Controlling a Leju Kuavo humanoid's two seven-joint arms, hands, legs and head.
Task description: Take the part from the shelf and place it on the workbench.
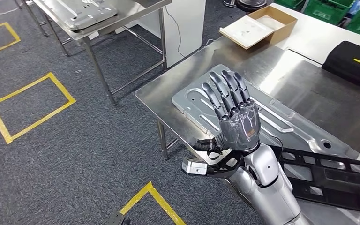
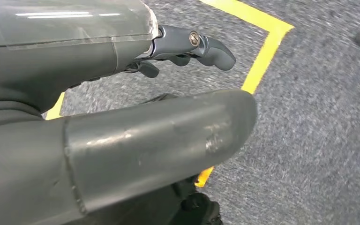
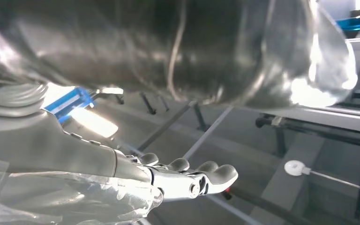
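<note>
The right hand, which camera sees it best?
The head view: the whole right hand shows from the back, fingers spread and holding nothing, raised over the metal part on the workbench. The right wrist view catches just its fingers from the side. The left wrist view looks at the floor.

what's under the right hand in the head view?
The open right hand hovers over the silver metal part, which lies flat on the steel workbench. A black frame lies on top of it. Hand and forearm hide part of the panel's middle.
</note>
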